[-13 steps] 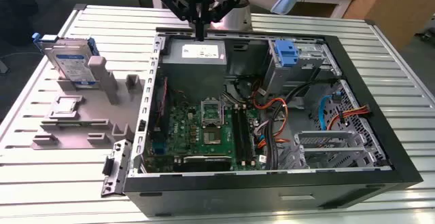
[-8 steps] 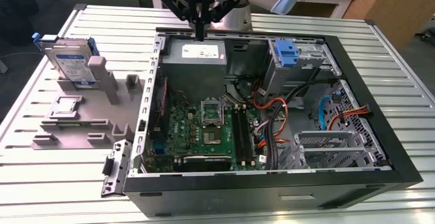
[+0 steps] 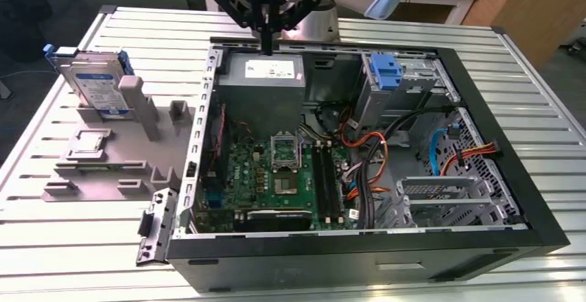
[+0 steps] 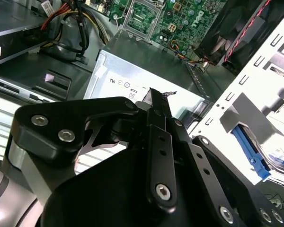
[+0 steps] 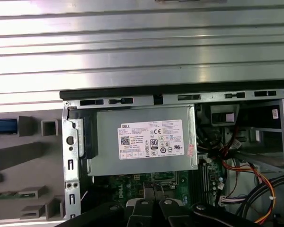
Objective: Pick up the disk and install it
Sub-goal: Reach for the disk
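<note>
The disk (image 3: 95, 86) stands on edge in a grey holder (image 3: 110, 152) on the table, outside the computer case at the exterior view's left. Its silver face carries a white-and-blue label and a blue bracket frames it. My gripper (image 3: 266, 48) hangs over the case's far edge, well to the right of the disk, fingers pointing down and shut on nothing. In the second wrist view the black fingers (image 4: 157, 111) lie pressed together above the grey power supply box (image 4: 132, 71). A blue edge of the disk (image 5: 2, 126) shows in the first wrist view.
The open computer case (image 3: 512, 199) holds a green motherboard (image 3: 274, 175), the grey power supply box (image 3: 261, 75) with its white sticker, orange and black cables (image 3: 385, 144), and a bare blue bracket (image 3: 386, 68) in the drive bay. Ribbed metal tabletop (image 3: 82, 247) surrounds the case.
</note>
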Controlling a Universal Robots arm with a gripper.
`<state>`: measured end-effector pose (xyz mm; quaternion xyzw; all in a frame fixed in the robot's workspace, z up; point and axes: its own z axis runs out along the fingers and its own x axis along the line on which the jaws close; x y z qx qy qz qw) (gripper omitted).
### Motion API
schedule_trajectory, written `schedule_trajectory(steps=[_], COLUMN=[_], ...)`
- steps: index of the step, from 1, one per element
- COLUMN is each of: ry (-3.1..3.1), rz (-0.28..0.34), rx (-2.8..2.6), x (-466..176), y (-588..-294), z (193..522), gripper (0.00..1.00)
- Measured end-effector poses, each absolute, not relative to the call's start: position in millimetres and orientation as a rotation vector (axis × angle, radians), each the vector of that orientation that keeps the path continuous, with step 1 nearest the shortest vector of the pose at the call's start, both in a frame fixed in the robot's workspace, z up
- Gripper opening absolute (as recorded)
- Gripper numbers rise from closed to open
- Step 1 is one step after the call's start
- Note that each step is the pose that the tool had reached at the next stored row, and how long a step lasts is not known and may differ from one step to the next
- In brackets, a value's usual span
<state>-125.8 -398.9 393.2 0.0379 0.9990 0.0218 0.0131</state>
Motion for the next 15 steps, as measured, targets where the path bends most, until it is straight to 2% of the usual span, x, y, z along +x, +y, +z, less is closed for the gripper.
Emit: schedule_trajectory(steps=[15], ry=[3.112], rz=[0.068], rx=[0.118], x=[-146], y=[-399], z=[392], gripper=[0.10])
